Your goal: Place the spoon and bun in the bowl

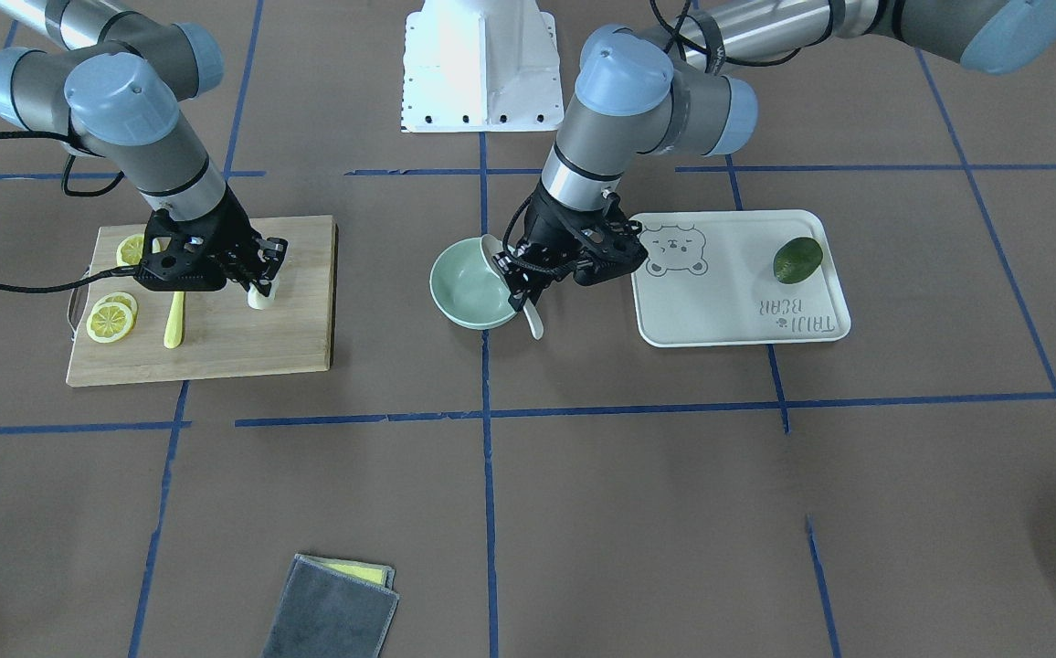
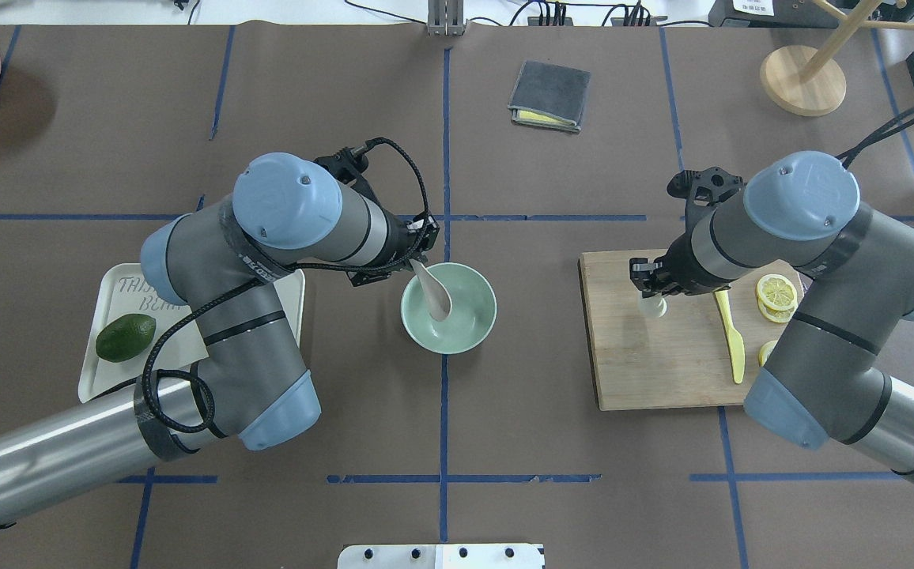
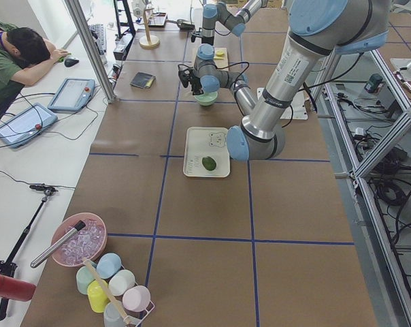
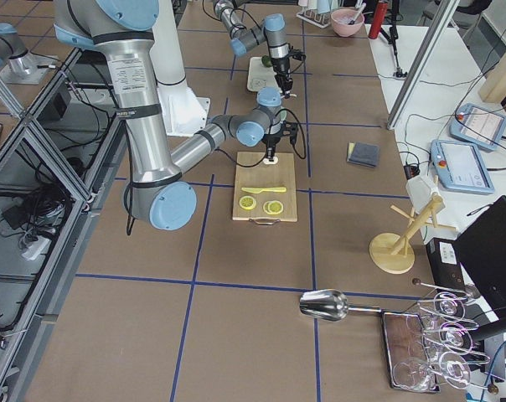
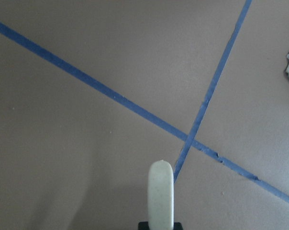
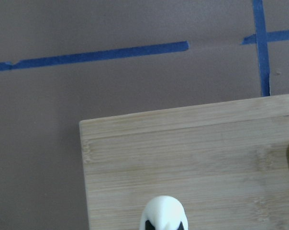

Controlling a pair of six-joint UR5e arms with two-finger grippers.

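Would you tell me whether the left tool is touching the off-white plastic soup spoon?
Touching: the front-facing view shows the left tool closed around the spoon.

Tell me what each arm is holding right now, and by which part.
The left gripper holds the spoon by its handle, scoop over the bowl. The right gripper holds the bun, jaws on its sides, over the cutting board.
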